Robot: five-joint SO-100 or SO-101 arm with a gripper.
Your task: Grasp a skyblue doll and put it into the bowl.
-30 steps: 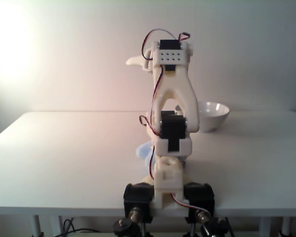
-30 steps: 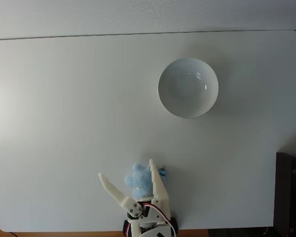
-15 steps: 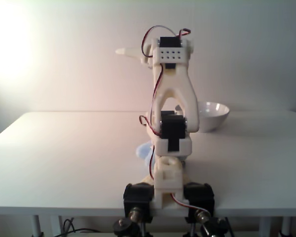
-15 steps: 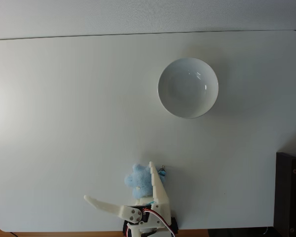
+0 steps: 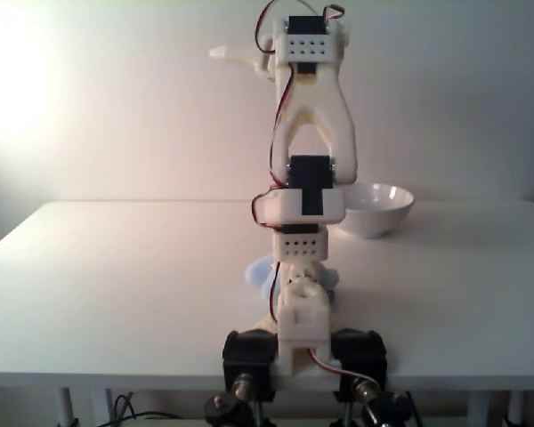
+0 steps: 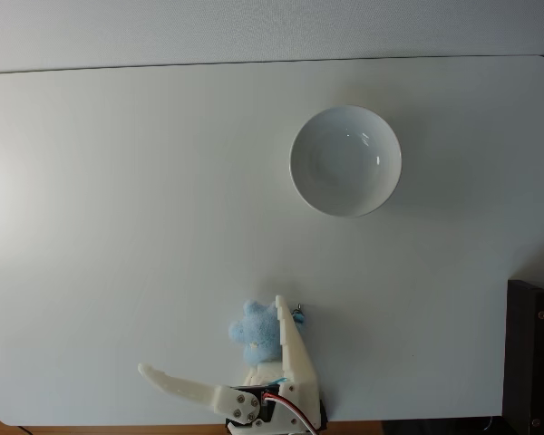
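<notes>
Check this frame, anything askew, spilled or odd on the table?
Nothing is spilled or damaged. The bowl sits upright and empty. The only oddity: the blue doll lies very close to the arm's base, well below the raised gripper, whose jaws are spread very wide, so the doll is not yet held.

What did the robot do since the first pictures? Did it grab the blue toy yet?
Not yet. The gripper opened wider: in the view from above, its left finger swung out and down to the left. From the front, the arm rose. The skyblue doll stayed on the table well below the straight finger, not held. The bowl stayed put and empty.
</notes>
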